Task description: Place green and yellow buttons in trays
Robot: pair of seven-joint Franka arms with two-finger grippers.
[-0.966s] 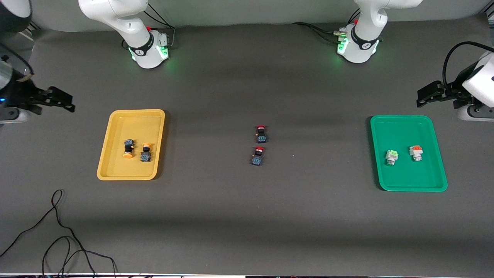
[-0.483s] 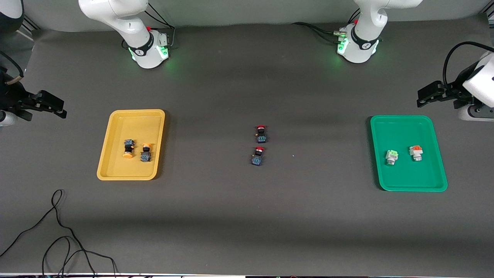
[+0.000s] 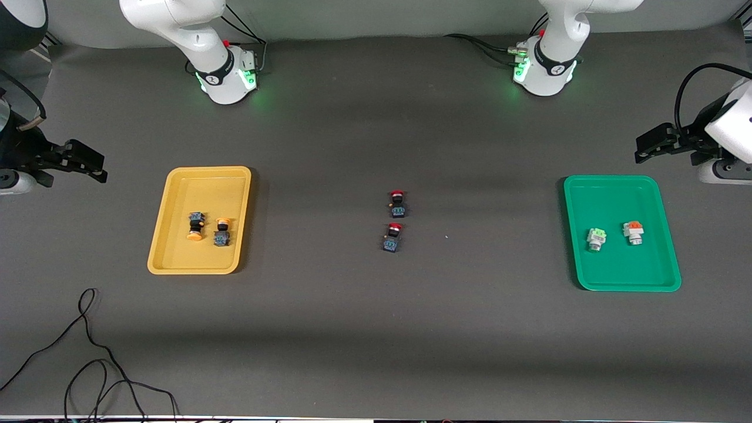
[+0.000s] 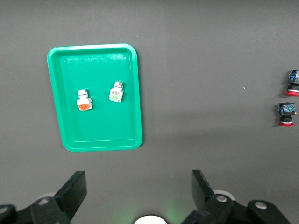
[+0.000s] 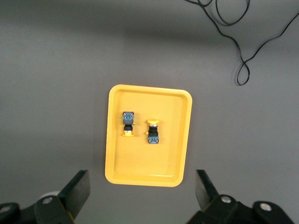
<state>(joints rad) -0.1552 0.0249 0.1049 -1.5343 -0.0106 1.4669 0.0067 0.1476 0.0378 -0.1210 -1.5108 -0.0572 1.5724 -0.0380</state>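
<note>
Right pincer [image 3: 88, 160] shifted slightly, spread wide, empty | left pincer [image 3: 652, 145] spread, empty, waiting

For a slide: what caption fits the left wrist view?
Left gripper, jaws open, above the green tray holding two white buttons, red buttons outside.

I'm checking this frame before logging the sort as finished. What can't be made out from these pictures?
- Right hand: front view cuts off its arm at the edge; the right wrist view shows only finger stubs.
- Left hand: likewise, only finger stubs in the left wrist view.
- Markings on the orange-yellow capped black-blue switches in the shallow yellow plastic tray: too small.
- Undersides of the white-grey switches in the shallow green plastic tray: out of view.
</note>
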